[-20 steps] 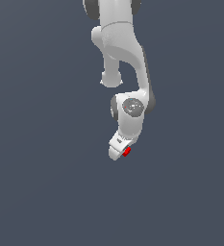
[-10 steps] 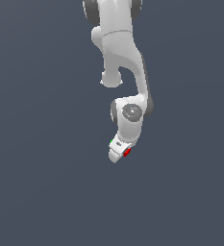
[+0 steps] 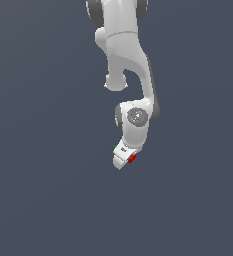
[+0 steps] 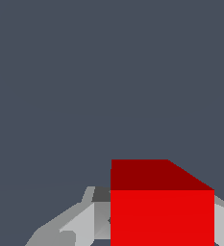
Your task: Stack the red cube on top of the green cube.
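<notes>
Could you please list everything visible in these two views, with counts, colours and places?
red cube: one, bright red, between the claw's fingers in the wrist view; a small red patch at the claw's tip in the exterior view.
green speck: one, green, on the claw's edge toward the exterior view's left; too small to tell what it is.
ground: one, plain dark grey-blue, filling both views.
arm: one, white with grey joints, reaching down from the exterior view's top.
claw: one, white, at the arm's lower end, holding the red cube.
</notes>
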### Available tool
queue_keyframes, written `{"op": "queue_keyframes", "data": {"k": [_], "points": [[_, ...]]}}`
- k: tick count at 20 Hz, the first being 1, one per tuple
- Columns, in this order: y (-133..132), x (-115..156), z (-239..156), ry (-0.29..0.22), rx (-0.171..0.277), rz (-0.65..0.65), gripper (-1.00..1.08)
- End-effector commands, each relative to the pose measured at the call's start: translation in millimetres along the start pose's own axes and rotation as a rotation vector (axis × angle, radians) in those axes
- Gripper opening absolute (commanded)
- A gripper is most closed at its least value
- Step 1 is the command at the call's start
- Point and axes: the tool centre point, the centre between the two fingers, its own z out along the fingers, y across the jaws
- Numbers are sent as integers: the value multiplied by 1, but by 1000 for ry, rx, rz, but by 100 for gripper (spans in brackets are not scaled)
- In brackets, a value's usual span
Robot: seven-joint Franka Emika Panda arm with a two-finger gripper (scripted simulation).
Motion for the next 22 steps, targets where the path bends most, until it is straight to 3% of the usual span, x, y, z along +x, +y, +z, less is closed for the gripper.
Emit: {"op": "queue_keyframes", "data": {"k": [1,22], "points": [[0,0,-2,1,-1,0,-100],[0,0,-99,1,0,0,-100]]}}
